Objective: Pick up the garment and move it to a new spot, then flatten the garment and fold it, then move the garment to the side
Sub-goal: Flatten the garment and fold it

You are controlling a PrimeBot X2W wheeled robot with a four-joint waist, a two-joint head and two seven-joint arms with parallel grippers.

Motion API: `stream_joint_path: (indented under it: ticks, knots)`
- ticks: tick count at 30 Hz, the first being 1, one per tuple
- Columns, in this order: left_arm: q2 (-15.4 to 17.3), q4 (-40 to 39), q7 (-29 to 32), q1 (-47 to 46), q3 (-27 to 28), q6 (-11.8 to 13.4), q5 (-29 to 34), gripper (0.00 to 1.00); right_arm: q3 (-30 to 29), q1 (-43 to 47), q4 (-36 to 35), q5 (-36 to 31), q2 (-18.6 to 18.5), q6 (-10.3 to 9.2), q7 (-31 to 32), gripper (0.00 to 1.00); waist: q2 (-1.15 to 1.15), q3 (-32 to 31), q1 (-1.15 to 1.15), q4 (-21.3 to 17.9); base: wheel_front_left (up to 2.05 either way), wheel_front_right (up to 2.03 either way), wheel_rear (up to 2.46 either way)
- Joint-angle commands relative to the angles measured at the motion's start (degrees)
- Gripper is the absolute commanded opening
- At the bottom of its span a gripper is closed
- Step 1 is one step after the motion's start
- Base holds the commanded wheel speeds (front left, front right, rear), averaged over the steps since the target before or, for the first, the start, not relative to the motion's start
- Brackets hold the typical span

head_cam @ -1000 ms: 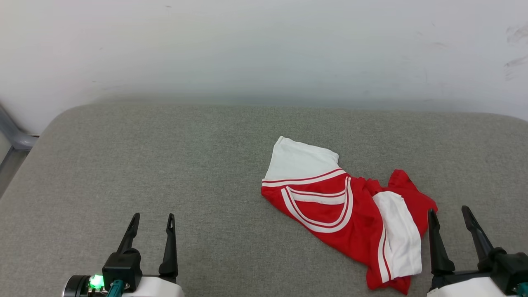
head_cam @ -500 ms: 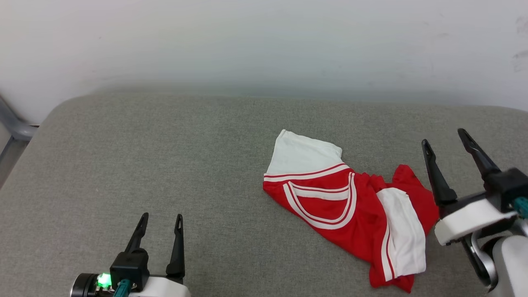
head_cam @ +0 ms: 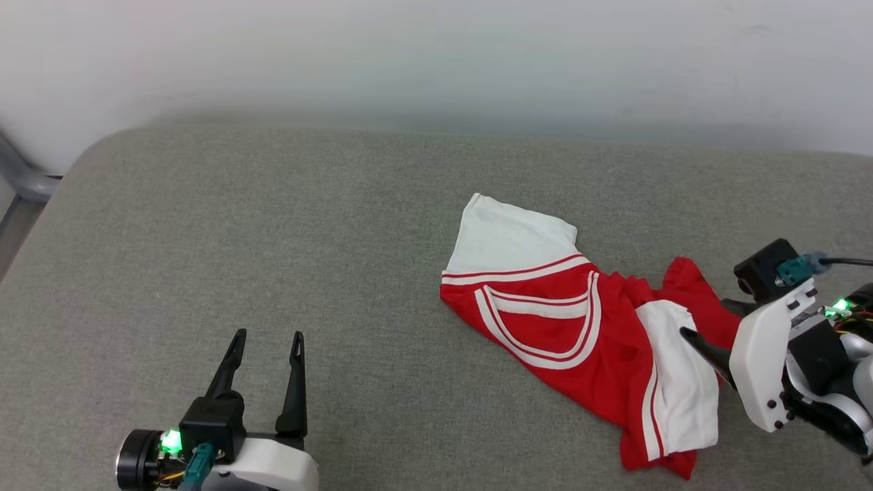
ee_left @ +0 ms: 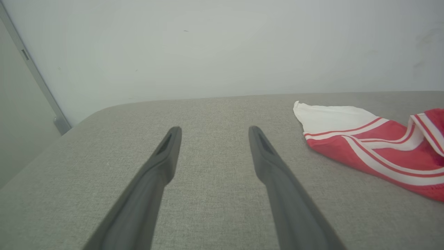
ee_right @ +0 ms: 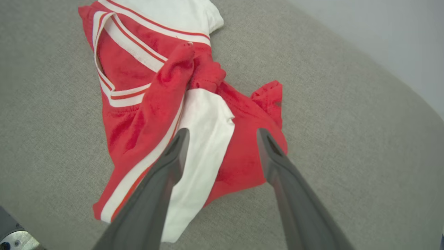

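Observation:
The garment (head_cam: pixel 580 327), a red jersey with white sleeves and striped trim, lies crumpled on the grey cushion (head_cam: pixel 273 225), right of centre. One white sleeve points to the far side and the other is folded over the red body. My right gripper (head_cam: pixel 704 319) is open and tilted down toward the garment's right end. In the right wrist view its fingertips (ee_right: pixel 223 132) straddle the white sleeve and red cloth of the garment (ee_right: pixel 145 104), holding nothing. My left gripper (head_cam: pixel 268 335) stands open and empty at the lower left, well apart from the garment (ee_left: pixel 374 142), its fingers (ee_left: pixel 214 129) over bare cushion.
A pale wall (head_cam: pixel 436 61) runs behind the cushion's far edge. A grey metal frame (head_cam: pixel 20 181) stands past the cushion's rounded left corner. Bare cushion stretches across the left half and along the back.
My right arm has moved from the lower right and turned over, so its open fingers now point down at the garment's right end. The head camera has tilted slightly. My left gripper has barely moved.

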Motion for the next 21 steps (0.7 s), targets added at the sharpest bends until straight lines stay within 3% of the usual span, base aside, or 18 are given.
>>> stream_joint_path:
  ticks: [1,12,21]
  knots:
    - [-0.1,-0.2,-0.1,-1.0,0.0,-0.2,0.3,1.0,1.2,-1.8,-0.6,1.2,-1.2,-0.08,1.9,1.0,0.0,1.0,-0.01,0.5,0.0,0.0,0.0]
    - [-1.1,-0.6,-0.1,-4.2,-0.5,-0.9,0.3,1.0,9.5,-5.8,5.9,4.0,-3.1,-0.08,8.4,1.0,0.0,8.0,-0.01,3.5,0.0,0.0,0.0]
    - [-1.5,-0.2,-0.1,-6.3,-0.1,-1.1,0.0,1.0,19.6,-4.9,16.2,7.8,0.1,-0.05,7.2,1.0,0.0,11.7,-0.01,4.3,0.0,0.0,0.0]
